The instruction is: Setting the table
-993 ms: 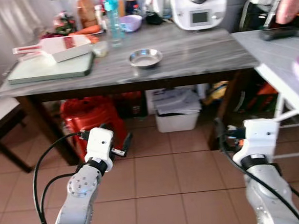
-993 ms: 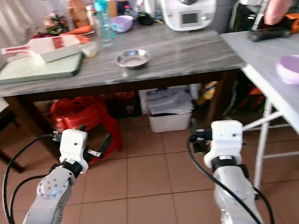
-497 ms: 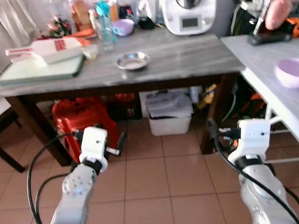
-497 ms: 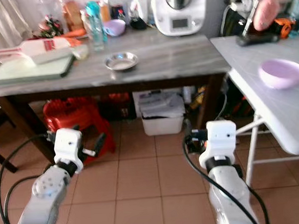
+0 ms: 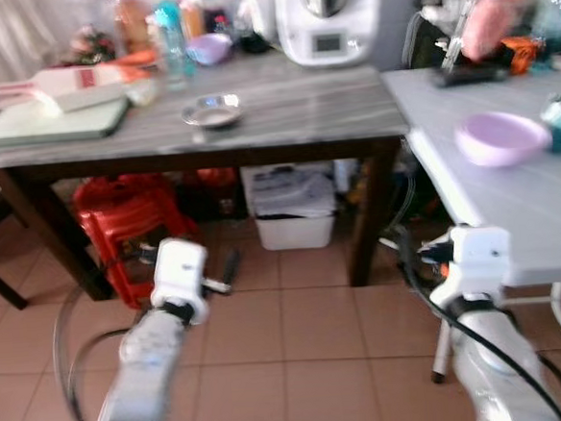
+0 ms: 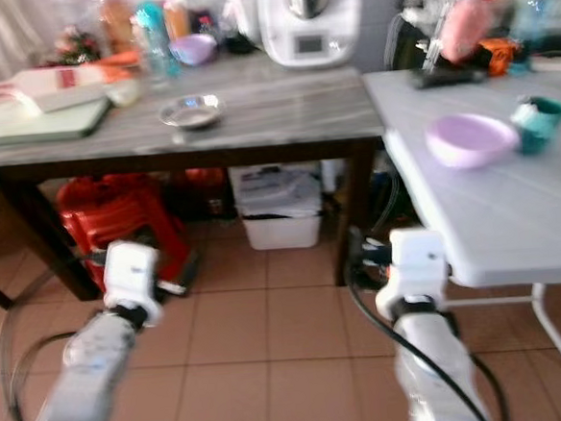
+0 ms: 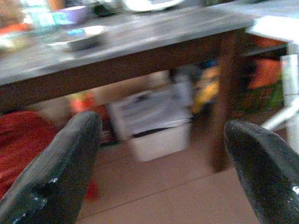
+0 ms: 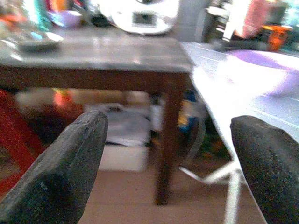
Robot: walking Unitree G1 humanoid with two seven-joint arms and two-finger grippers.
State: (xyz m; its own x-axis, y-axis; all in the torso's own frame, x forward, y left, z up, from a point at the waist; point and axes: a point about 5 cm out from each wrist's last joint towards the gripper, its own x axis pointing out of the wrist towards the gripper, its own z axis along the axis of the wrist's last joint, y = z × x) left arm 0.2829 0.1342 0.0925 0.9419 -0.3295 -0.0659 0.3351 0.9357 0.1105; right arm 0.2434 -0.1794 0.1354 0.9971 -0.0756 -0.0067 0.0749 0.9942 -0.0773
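Grey-topped and dark-legged, the long bench is standing ahead of both tools, beyond the tiled floor, with a white bench sitting to the right of the right tool and meeting the grey one at its corner. Both silver arms are reaching forward over the tiles, above bench height. The left tool is pointing towards the grey bench, its two black fingers standing wide apart with nothing between them; the right tool is pointing at the corner where the benches meet, its fingers likewise spread wide and holding nothing.

Under the grey bench, a red plastic stool is sitting just ahead of the left tool, and a white bin is sitting between the two tools, farther ahead. A white kitchen machine is standing at the far edge of the grey bench, ahead of the right tool. A pale green cutting board is lying far ahead and to the left of the left tool, with a white slicer resting on it.

A lilac bowl is sitting on the white bench, ahead and just right of the right tool, with a teal cup beside it. A small steel dish is lying on the grey bench, ahead of the left tool. A smaller purple bowl and a teal-capped bottle are standing behind that dish, blurred.
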